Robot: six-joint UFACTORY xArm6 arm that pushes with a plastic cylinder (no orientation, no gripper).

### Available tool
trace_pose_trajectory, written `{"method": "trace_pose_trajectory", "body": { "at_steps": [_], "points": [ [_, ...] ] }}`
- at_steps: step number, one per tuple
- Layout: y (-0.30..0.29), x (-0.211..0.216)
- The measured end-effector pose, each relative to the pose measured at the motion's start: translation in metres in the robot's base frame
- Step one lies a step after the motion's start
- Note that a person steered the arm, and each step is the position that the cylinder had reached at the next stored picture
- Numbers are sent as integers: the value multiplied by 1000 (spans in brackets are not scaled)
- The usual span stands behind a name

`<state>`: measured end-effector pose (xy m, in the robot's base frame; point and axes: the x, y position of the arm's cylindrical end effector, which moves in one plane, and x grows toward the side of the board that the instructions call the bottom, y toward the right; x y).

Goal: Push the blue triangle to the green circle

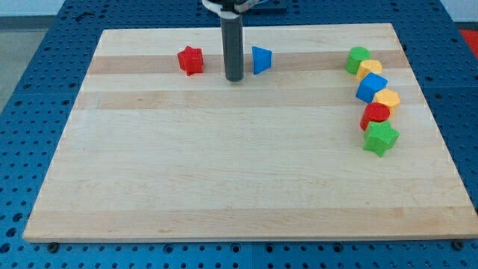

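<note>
Nearest the view's bottom, the pale wooden bench (pixel 224 187) lies bare across its lower half, resting on a blue perforated surface (pixel 30 67). Toward three o'clock a curved chain of blocks runs up the bench's right side: the green star (pixel 381 137) lowest, then a red block (pixel 376 114) touching it, a yellow block (pixel 388 99), a blue cube (pixel 371 87), another yellow block (pixel 369 70), and at the chain's far end the green circle (pixel 357 59), each pressed against or just beside the next. Farther back, toward twelve o'clock, my tip (pixel 234 78) stands on the bench between two blocks. The blue triangle (pixel 261 60) sits just beside the rod at its three o'clock side; whether they touch I cannot tell. The red star (pixel 191 60) lies near the rod at its nine o'clock side, clearly apart. The blue triangle is well apart from the green circle, which lies at its three o'clock. No hand exists on this arm, only the straight dark rod.
</note>
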<state>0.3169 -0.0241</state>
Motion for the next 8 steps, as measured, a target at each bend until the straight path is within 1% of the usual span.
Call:
{"method": "trace_pose_trajectory", "body": {
  "at_steps": [1, 2, 3, 4, 5, 7, 8],
  "points": [
    [30, -41],
    [71, -69],
    [89, -77],
    [89, -77],
    [81, -76],
    [-1, -68],
    [-17, -54]
  ]
}}
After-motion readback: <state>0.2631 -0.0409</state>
